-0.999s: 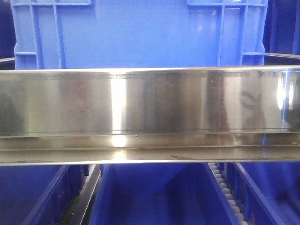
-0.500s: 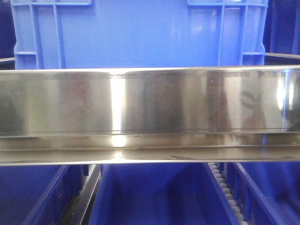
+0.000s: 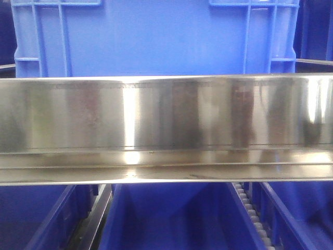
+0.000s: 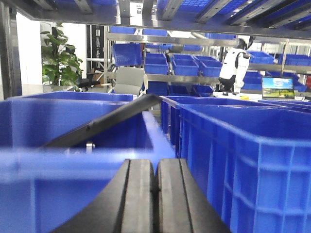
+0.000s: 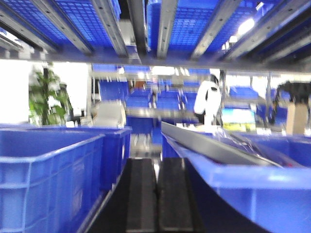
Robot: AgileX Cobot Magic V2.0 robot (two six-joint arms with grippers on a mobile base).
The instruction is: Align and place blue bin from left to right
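Front view, blue bin: the blue bin [image 3: 156,39] fills the far upper part of the view, its broad smooth wall facing the camera, with upright ribs near its left and right corners.
Front view, steel rail: a polished steel rail [image 3: 166,120] runs from left to right across the middle, nearer than the bin and hiding its lower wall.
Front view, lower bins: deeper-blue lower bins [image 3: 171,219] sit under the rail, with a roller track [image 3: 252,216] to their right.
Front view, claws: neither claw is in sight, so the bin's place relative to them cannot be told here.
Left wrist view, claw: the left gripper [image 4: 155,194] has its 2 black pads pressed together along a thin seam, with nothing between them.
Left wrist view, neighbours: a ribbed crate [image 4: 243,160] stands just right of the claw and a blurred crate [image 4: 58,141] to its left; whether either is the front view's bin cannot be told.
Left wrist view, far: a plant [image 4: 58,63], a white robot [image 4: 235,63] and a lit screen [image 4: 278,87] whose content is too small to read.
Right wrist view, claw: the right gripper [image 5: 156,194] has its 2 pads closed against each other, holding nothing.
Right wrist view, neighbours: a left crate [image 5: 53,165] and a right crate [image 5: 252,184] flank the claw; the picture is blurred.
Right wrist view, overhead: shelf rails [image 5: 165,24] cross above.
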